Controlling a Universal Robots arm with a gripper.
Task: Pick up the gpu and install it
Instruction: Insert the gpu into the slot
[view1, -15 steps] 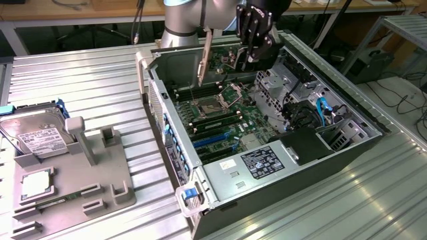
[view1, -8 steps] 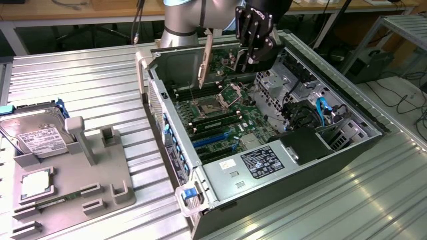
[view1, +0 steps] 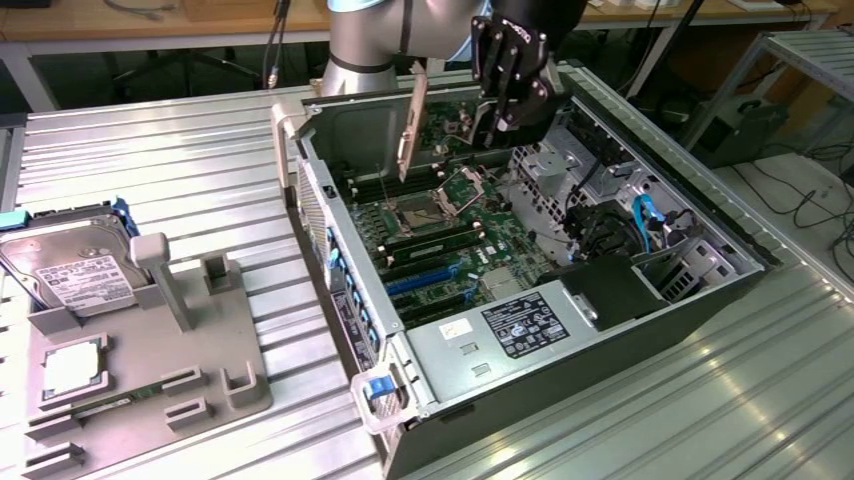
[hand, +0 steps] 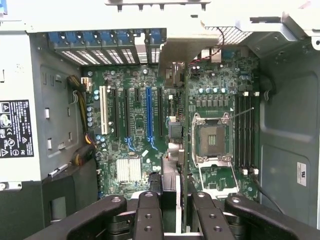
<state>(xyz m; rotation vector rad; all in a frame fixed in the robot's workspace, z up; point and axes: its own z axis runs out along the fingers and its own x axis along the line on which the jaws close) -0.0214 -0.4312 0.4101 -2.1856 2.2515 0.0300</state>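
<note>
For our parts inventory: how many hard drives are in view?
1. The silver rectangular hard drive with a white label sits in the grey holder at the exterior view's left, outside the open computer case. Others may be hidden inside.

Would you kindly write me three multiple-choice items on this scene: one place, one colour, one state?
1. The hard drive lies: A inside the computer case; B on the grey holder; C on the floor.
2. The bracket of the gpu is: A red; B pale beige; C blue.
3. The tool is: A open and empty; B shut and empty; C shut on the gpu.
Key: 1 B, it rests at the exterior view's left, outside the case. 2 B, the strip looks beige-silver. 3 C, it clamps the card above the open case.
</note>
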